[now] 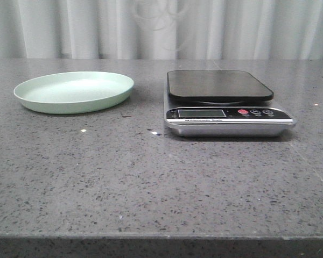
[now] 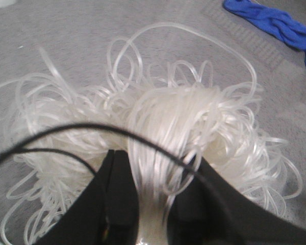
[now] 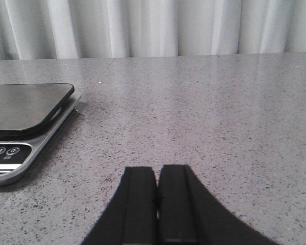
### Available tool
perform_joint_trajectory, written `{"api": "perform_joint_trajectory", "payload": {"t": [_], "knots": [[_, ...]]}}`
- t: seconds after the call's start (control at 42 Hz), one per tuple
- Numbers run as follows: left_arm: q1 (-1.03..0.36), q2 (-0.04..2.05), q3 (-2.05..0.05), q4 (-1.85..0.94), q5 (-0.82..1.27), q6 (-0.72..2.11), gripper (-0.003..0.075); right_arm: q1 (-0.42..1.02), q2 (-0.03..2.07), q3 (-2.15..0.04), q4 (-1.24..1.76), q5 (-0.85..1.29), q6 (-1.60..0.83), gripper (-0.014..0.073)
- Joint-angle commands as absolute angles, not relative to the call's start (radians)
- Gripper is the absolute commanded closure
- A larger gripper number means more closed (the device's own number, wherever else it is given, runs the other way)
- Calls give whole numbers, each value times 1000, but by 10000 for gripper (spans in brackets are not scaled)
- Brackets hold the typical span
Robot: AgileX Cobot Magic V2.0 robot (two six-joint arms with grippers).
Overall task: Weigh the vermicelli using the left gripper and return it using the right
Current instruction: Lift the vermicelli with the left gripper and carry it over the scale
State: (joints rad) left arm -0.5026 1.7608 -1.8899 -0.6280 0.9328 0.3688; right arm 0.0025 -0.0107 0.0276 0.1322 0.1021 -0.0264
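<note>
left gripper [image 2: 150, 204] clamped on the vermicelli [image 2: 158, 143], held high over the table, faint loops at the front view's top edge; scale [image 1: 226, 102] platter bare below; right gripper [image 3: 157, 204] pressed closed, idle beside scale.

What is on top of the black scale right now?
Nothing. The scale platform is bare, and the green plate is empty too. The vermicelli hangs pinched in the left gripper, up in the air.
</note>
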Motion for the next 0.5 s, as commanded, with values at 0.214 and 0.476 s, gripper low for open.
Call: {"api": "perform_joint_trajectory", "payload": {"t": [0.214, 0.476], "knots": [[-646, 1796, -1929, -479, 809, 369, 575, 1, -27, 20, 119, 28, -29, 442], [-653, 1869, -1929, -387, 817, 369, 575, 1, -27, 20, 119, 27, -29, 442]]}}
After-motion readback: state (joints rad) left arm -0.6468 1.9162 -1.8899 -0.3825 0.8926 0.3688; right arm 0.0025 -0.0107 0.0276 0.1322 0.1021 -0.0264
